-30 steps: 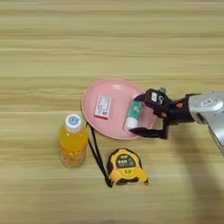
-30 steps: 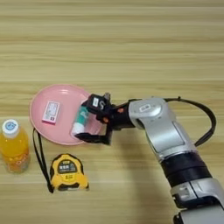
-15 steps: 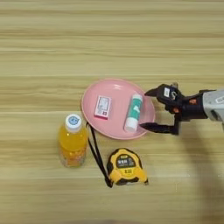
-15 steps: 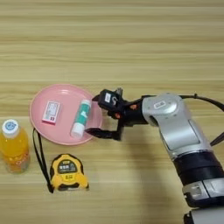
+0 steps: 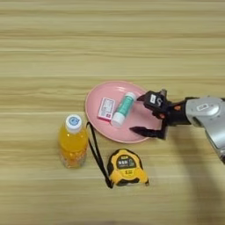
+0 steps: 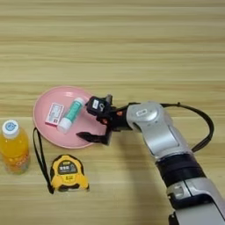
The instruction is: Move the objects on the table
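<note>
A white tube (image 5: 123, 108) with a green label lies on a pink plate (image 5: 97, 93), next to a small white-and-pink packet (image 5: 106, 108). My right gripper (image 5: 139, 114) hovers open over the plate's right rim, just right of the tube, with nothing between its fingers. An orange-drink bottle (image 5: 73, 140) with a white cap stands upright to the plate's lower left. The yellow-black tape measure (image 5: 127, 167) lies below the plate, its black strap (image 5: 96, 154) running up toward the bottle. In the right eye view the tube (image 6: 71, 114) and gripper (image 6: 86, 122) show the same.
The wooden table (image 5: 112, 39) stretches wide above the plate. My silver forearm (image 6: 154, 132) comes in from the lower right, with a black cable (image 6: 202, 125) looping to its right.
The gripper pushed the tube, which now lies farther left on the plate. The open gripper is now clear of the tube.
</note>
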